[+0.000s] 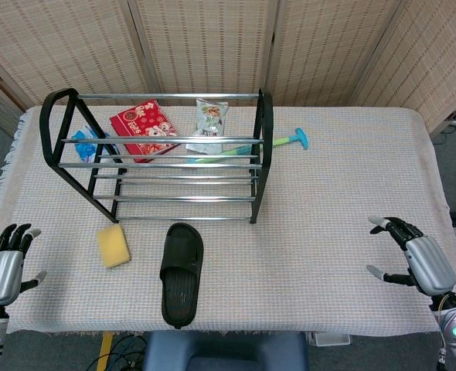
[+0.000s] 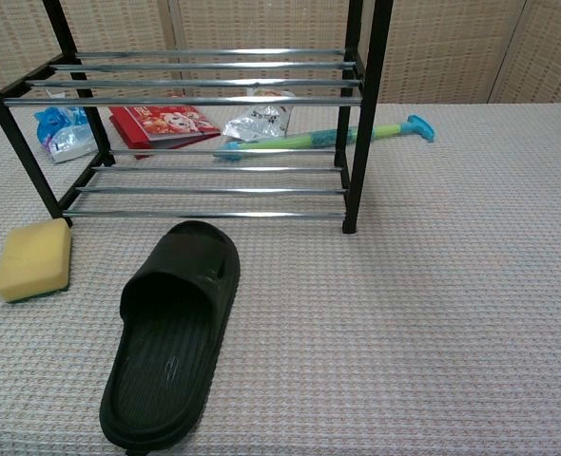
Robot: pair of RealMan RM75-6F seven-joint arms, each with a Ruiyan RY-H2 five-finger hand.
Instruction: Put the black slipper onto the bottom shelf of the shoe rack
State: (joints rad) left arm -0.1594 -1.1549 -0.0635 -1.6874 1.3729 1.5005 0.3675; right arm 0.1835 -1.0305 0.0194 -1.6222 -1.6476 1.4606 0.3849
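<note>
The black slipper (image 1: pixel 182 272) (image 2: pixel 172 332) lies flat on the tablecloth, toe end toward the shoe rack (image 1: pixel 263 154) (image 2: pixel 354 114), just in front of it. The rack is black-framed with chrome bars; its bottom shelf (image 1: pixel 178 207) (image 2: pixel 209 190) carries nothing. My left hand (image 1: pixel 2 263) hovers at the table's front left corner, fingers apart and holding nothing. At the front right edge my right hand (image 1: pixel 412 256) is likewise spread and empty. Both hands are far from the slipper. Neither hand shows in the chest view.
A yellow sponge (image 1: pixel 114 245) (image 2: pixel 33 259) lies left of the slipper. Behind the rack are a red packet (image 1: pixel 143 129) (image 2: pixel 163 125), a blue-white packet (image 1: pixel 86 144) (image 2: pixel 62 131), a snack bag (image 1: pixel 209 124) (image 2: pixel 257 121) and a green-blue brush (image 1: pixel 278 142) (image 2: pixel 357 136).
</note>
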